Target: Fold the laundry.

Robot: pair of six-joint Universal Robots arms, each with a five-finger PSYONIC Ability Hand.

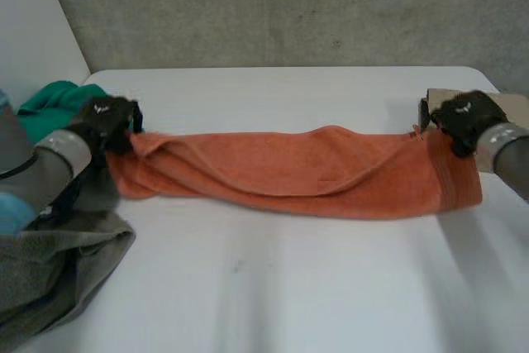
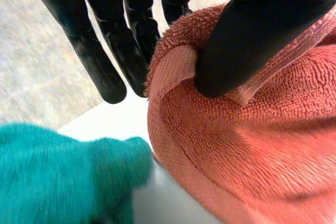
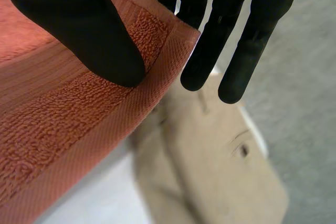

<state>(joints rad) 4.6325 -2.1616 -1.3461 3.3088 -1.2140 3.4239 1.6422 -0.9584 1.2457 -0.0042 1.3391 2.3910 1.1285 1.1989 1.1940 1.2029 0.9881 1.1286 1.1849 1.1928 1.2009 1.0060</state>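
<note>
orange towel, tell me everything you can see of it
The orange towel is terry cloth with a flat woven band along its hem. It is held stretched lengthwise above the white table, doubled over loosely with a sagging fold along the middle. The left hand pinches one end, the right hand pinches a corner at the other end.

A long orange terry-cloth towel [image 1: 306, 175] has rough looped pile and a flat woven border; the white table [image 1: 289, 287] looks smooth, matt.
</note>
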